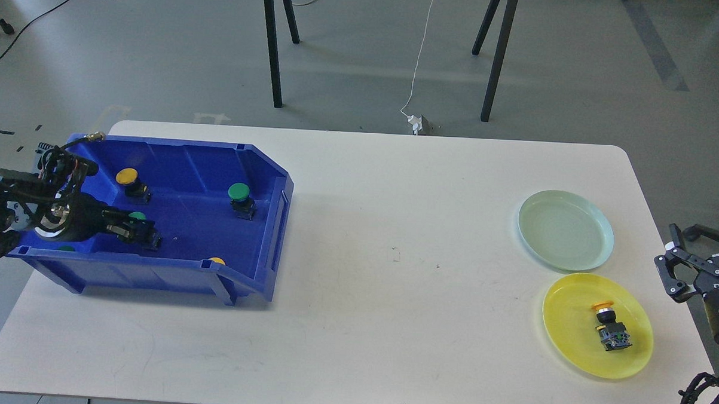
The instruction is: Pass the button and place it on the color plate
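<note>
The white surface (358,238) carries a blue bin (171,273) at my left and two plates at my right. In the bin, my left tool (146,233) sits closed around a green-capped button (136,216); another green button (240,199) and a yellow button (130,182) stand nearby. The mint-green plate (565,230) lies beside the yellow plate (576,329), which holds a yellow-capped button (610,327). My right tool (668,266) hangs open off the surface's edge, holding nothing.
</note>
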Controlling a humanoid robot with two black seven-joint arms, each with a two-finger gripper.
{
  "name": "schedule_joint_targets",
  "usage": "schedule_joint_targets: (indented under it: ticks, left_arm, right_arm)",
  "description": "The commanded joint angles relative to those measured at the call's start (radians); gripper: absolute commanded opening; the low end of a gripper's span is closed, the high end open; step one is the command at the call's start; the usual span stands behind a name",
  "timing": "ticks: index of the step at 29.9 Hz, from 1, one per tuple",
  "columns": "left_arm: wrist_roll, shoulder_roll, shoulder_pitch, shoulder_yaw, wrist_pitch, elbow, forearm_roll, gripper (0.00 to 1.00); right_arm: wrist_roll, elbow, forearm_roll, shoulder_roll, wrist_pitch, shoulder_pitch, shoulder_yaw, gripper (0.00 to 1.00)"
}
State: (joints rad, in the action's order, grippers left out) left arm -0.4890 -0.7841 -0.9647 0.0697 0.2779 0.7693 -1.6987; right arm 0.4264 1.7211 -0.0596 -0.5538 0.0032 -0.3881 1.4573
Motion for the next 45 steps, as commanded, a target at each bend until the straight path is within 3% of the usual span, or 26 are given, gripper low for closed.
schedule_joint_targets:
  ticks: [1, 5, 10, 18, 25, 35, 41, 45]
  left_arm:
    - [0.000, -0.144, -0.055, -0.083, 0.038, 0.219, 0.075, 0.00]
    - [0.000, -0.216, -0.049, -0.227, 0.084, 0.448, 0.313, 0.01]
    - [0.000, -0.131, -0.045, -0.265, 0.089, 0.579, 0.646, 0.01]
    - [0.000, 0.120, 0.004, -0.266, 0.021, 0.515, 0.878, 0.02]
    - [0.000, 0.152, 0.027, -0.295, 0.018, 0.493, 0.947, 0.05]
    - [0.000, 0.154, 0.029, -0.298, 0.024, 0.492, 0.952, 0.05]
    - [0.000, 0.154, 0.029, -0.298, 0.026, 0.492, 0.952, 0.05]
    - [0.000, 0.155, 0.029, -0.298, 0.027, 0.487, 0.952, 0.05]
  right_arm:
    - [-0.001, 0.002, -0.014, -0.015, 0.001, 0.009, -0.002, 0.99]
    - [-0.008, -0.006, -0.136, -0.047, 0.001, 0.073, -0.041, 0.99]
    - [-0.008, -0.034, -0.471, -0.077, 0.000, 0.248, -0.262, 0.99]
    - [0.005, -0.079, -0.465, -0.100, -0.005, 0.676, -0.691, 0.99]
    - [0.008, -0.254, -0.361, 0.029, 0.000, 0.977, -0.954, 0.99]
    - [0.009, -0.393, -0.352, 0.233, 0.026, 1.091, -0.996, 0.99]
    - [0.051, -0.393, -0.315, 0.255, 0.034, 1.103, -1.000, 0.99]
    - [0.051, -0.394, -0.315, 0.255, 0.109, 1.112, -1.002, 0.98]
